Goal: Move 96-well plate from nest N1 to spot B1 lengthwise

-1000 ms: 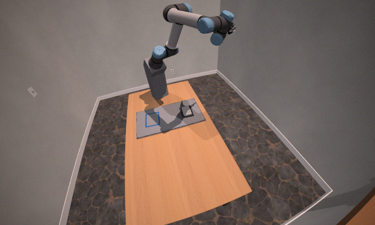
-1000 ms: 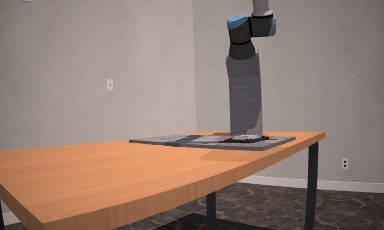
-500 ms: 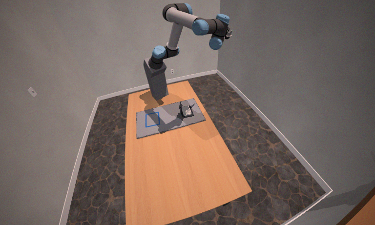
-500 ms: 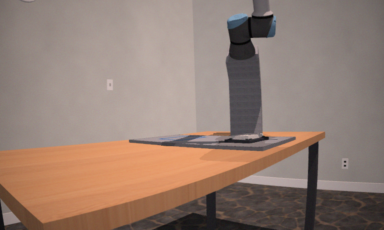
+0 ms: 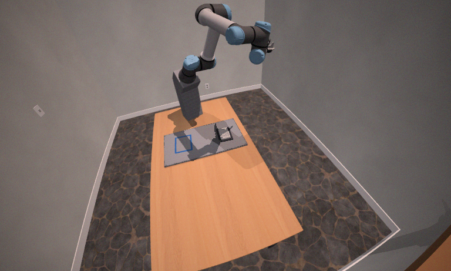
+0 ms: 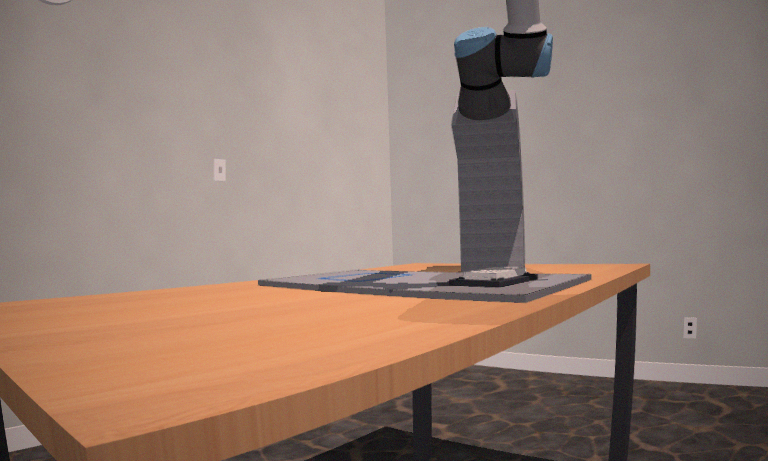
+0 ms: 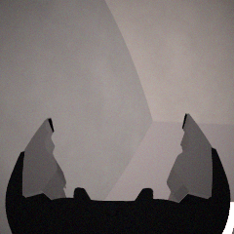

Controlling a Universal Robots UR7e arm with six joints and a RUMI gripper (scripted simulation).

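The white 96-well plate (image 5: 225,134) (image 6: 490,274) sits in the black plate nest (image 5: 218,132) (image 6: 491,281) on the right part of the grey mat (image 5: 206,151) (image 6: 543,291). The blue taped outline (image 5: 175,145) (image 6: 362,275) lies on the mat's left part, with nothing inside it. My gripper (image 5: 272,46) (image 7: 117,117) is open and empty. It hangs high in the air, far above the mat, near the room's corner. The wrist view shows only bare walls between the fingers.
The mat lies at the far end of a long wooden table (image 5: 212,201) (image 6: 237,337). The arm's grey pedestal (image 5: 188,98) (image 6: 489,196) stands just behind the mat. Walls close in behind and to the right of the arm.
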